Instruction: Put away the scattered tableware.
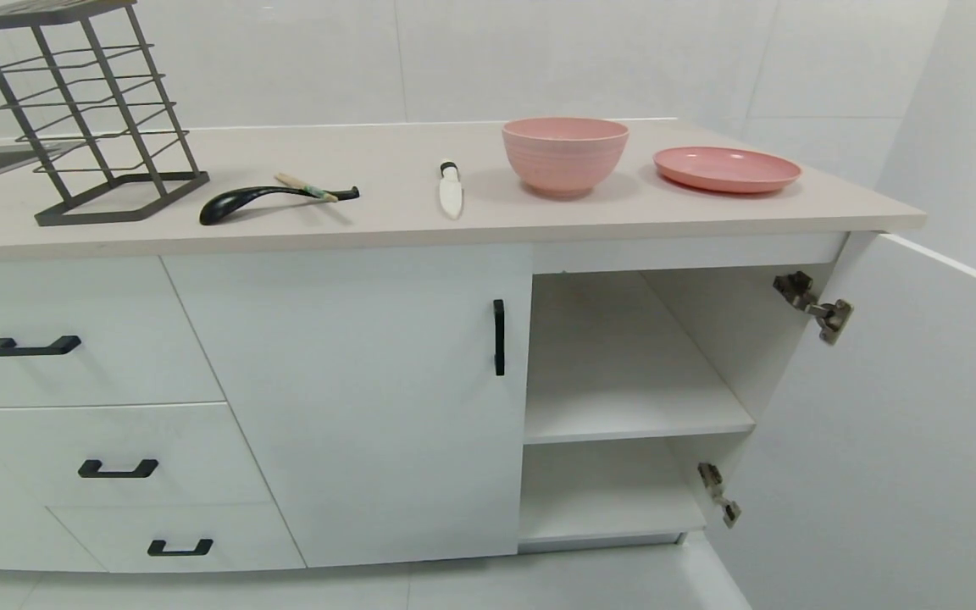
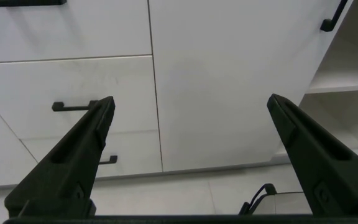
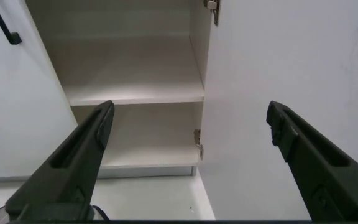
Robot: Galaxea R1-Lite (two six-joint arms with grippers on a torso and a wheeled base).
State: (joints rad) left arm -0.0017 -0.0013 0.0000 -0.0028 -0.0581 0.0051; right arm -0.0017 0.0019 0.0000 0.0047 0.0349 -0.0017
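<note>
Five pieces of tableware lie on the table [image 1: 369, 157], across the upper half of the frame. At centre left is a black spoon [image 1: 272, 200] with chopsticks [image 1: 306, 187] over its handle. A white knife [image 1: 451, 188] is at centre, a pink bowl [image 1: 565, 154] and pink plate [image 1: 726, 168] at right, both smooth and empty. Left pincer [image 2: 190, 102] and right pincer [image 3: 189, 107] are spread, holding nothing. Risks, as judged: the knife, near the front edge, could be swept off, and the open cabinet door [image 1: 903, 440] could be struck.
</note>
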